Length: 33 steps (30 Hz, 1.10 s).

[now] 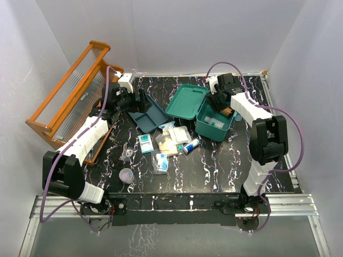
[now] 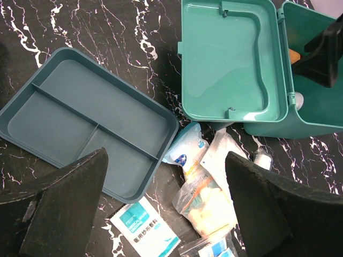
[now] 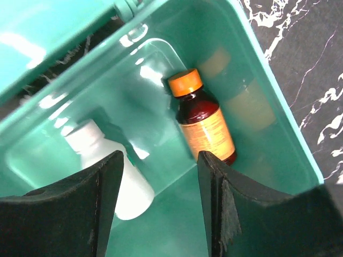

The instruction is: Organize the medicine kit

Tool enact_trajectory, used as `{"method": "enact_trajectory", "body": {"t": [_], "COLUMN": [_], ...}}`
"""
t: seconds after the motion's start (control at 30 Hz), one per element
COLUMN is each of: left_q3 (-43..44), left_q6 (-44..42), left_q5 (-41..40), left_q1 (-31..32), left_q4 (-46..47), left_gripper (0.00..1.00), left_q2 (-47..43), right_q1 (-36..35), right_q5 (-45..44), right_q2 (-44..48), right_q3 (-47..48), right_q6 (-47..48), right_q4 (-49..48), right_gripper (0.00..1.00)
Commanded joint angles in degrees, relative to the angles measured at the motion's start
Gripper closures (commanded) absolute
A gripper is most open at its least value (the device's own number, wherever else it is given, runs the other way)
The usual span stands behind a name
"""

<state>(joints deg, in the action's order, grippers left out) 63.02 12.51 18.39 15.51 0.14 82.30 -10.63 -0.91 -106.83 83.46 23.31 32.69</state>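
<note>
The medicine kit (image 1: pixel 216 130) sits open at the right rear of the table (image 1: pixel 225 171), with a brown bottle (image 3: pixel 203 120) and a white bottle (image 3: pixel 115 171) lying inside. My right gripper (image 3: pixel 159 179) hangs over it, jaws apart and empty. My left gripper (image 2: pixel 166 163) gapes wide above the insert tray (image 2: pixel 80 118).
</note>
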Motion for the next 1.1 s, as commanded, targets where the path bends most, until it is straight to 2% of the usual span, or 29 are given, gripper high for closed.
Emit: {"method": "enact_trajectory", "body": {"t": [0.0, 0.07, 0.17, 0.23, 0.47, 0.57, 0.77, 1.07], "left_q3": [0.9, 0.8, 0.9, 0.8, 0.7, 0.6, 0.3, 1.5], "left_q6": [-0.3, -0.1, 0.0, 0.2, 0.8, 0.9, 0.8, 0.2], "left_q5": [0.6, 0.6, 0.7, 0.7, 0.9, 0.9, 0.9, 0.3], "left_q1": [0.3, 0.2, 0.2, 0.2, 0.2, 0.3, 0.2, 0.3], "left_q4": [1.4, 1.5, 1.4, 1.6, 1.8, 1.9, 1.8, 1.1], "left_gripper": [0.1, 0.1, 0.1, 0.1, 0.1, 0.1, 0.1, 0.1], "left_q2": [-2.1, -2.0, -1.8, -1.6, -1.0, -1.0, -0.8, 0.4], "right_q1": [-2.6, -4.1, -5.0, -5.5, -6.6, -6.7, -7.4, -7.5], "right_q5": [2.8, -0.1, -1.1, 0.1, -4.5, -4.5, -5.0, -14.5], "right_q2": [6.6, 6.4, 3.0, 2.1, 2.5, 0.9, -2.4, -6.7], "right_q3": [1.8, 3.2, 8.4, 9.6, 9.1, 8.6, 7.4, 6.8], "right_q6": [-16.6, -24.8, -37.3, -42.4, -57.0, -60.2, -61.1, -62.7], "right_q4": [-3.0, 0.3, 11.2, 16.2, 24.4, 27.5, 27.5, 26.4], "right_gripper": [0.45, 0.47, 0.54, 0.58, 0.59, 0.59, 0.6, 0.59]}}
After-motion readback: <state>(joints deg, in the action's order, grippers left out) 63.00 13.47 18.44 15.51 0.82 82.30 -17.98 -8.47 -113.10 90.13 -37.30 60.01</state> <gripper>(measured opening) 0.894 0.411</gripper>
